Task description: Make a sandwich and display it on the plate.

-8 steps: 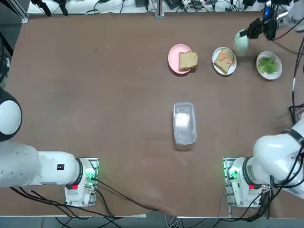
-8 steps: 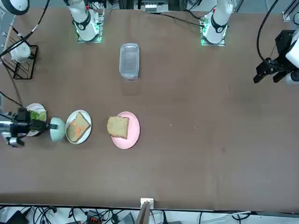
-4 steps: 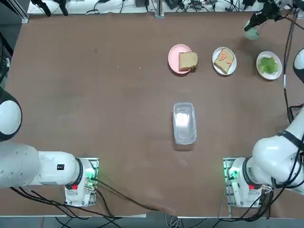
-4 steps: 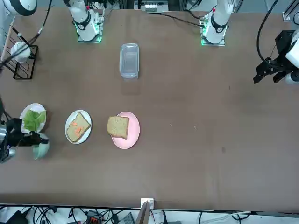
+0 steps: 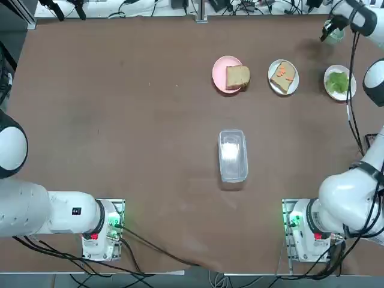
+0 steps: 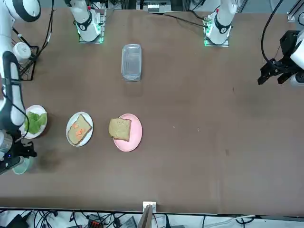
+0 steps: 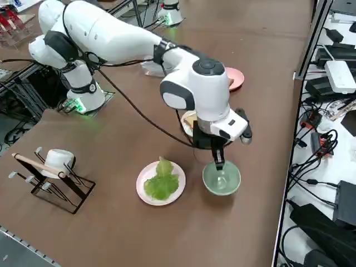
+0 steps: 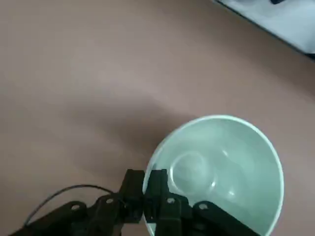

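Your sandwich isn't assembled: one toast slice [image 5: 284, 77] with orange filling is lying on the white plate [image 5: 273, 82], the other slice [image 5: 237, 77] is sitting on the pink plate [image 5: 219, 73], and the lettuce [image 5: 339, 81] is lying on its own plate [image 5: 347, 94]. Near the bench's [image 5: 132, 120] far right corner, your right gripper [image 7: 218, 163] is pinching the rim of the pale-green cup [image 7: 221, 178], fingers [image 8: 156, 189] clenched on its wall.
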`<state>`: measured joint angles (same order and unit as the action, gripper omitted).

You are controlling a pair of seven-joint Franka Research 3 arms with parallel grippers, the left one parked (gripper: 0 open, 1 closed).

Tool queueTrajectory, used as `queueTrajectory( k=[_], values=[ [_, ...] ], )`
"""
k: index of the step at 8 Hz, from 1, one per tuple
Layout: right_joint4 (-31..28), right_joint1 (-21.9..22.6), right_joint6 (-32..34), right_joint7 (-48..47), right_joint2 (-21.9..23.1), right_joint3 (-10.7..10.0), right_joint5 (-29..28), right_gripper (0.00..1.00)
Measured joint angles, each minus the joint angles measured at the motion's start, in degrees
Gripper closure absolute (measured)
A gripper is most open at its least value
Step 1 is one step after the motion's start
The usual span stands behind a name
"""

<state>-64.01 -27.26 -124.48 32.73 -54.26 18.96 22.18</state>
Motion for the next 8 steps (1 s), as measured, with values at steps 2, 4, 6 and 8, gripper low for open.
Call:
queueTrajectory(
  k=[2, 4, 6, 8],
  values=[
    [0.0, -0.4, -5.1, 0.0, -2.7, -1.3, 1.7, 0.96],
    [0.0, -1.1, -8.7, 0.1, -4.7, -1.8, 1.9, 0.96],
    [0.1, -1.3, -9.3, -0.1, -4.8, -2.0, 1.9, 0.92],
    [0.2, -1.3, -9.4, -1.5, -4.8, -2.0, 1.9, 0.7]
  ],
)
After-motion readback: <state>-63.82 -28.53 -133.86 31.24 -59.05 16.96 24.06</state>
